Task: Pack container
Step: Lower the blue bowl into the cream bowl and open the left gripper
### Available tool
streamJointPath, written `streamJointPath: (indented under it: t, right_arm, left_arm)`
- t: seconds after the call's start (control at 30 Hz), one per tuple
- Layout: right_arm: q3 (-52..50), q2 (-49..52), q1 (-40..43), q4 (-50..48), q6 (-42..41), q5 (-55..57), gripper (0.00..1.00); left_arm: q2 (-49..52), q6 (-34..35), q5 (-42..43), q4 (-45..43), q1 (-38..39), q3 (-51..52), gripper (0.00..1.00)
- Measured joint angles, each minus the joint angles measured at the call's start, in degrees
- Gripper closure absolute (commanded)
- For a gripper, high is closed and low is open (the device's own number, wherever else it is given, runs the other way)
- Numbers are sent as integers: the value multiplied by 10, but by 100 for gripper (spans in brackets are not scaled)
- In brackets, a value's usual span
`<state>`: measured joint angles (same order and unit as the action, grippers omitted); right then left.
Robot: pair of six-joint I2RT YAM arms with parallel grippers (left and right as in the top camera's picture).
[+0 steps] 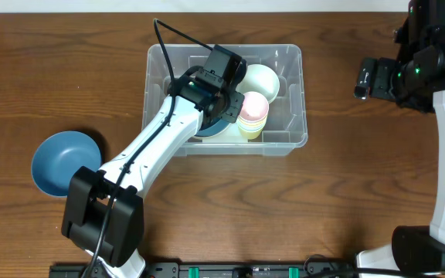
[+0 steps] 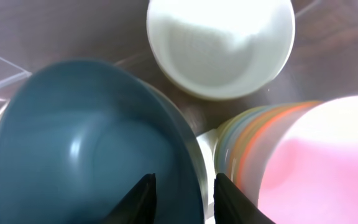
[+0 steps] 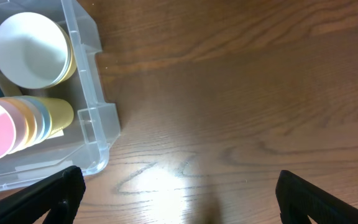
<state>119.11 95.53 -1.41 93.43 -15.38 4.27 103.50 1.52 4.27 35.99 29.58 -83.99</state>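
Observation:
The clear plastic container [image 1: 303, 93] stands at the table's back middle; its corner also shows in the right wrist view [image 3: 91, 93]. My left gripper [image 1: 221, 104] is inside it, its fingers [image 2: 184, 199] astride the rim of a dark blue bowl [image 2: 86, 143], closing on it. That bowl [image 1: 207, 131] rests in a cream bowl inside the bin. A cream cup [image 1: 259, 79] and a pink-topped stack of pastel cups [image 1: 253, 108] lie next to it. My right gripper [image 1: 365, 77] is open and empty over bare table [image 3: 179, 193], right of the container.
A second blue bowl [image 1: 64, 161] sits on the wooden table at the left, beside the left arm's base. The right arm's base stands at the right edge.

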Motion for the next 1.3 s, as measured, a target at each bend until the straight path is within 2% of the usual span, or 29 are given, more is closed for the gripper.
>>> streamJointPath:
  t: [0.03,0.13,0.17,0.73,1.03,1.3]
  right_arm:
    - [0,0,0,0,0,0,1]
    - [0,0,0,0,0,0,1]
    - [0,0,0,0,0,0,1]
    - [0,0,0,0,0,0,1]
    - [0,0,0,0,0,0,1]
    - [0,0,0,0,0,0,1]
  left_arm:
    - [0,0,0,-2,0,0,70]
    - [0,3,0,-3,0,0,93]
    - [0,3,0,-2,0,0,94]
    - [0,0,0,14,0,2,94]
    - [0,0,0,-17,1,72,94]
    - [0,0,0,-46,1,77,93]
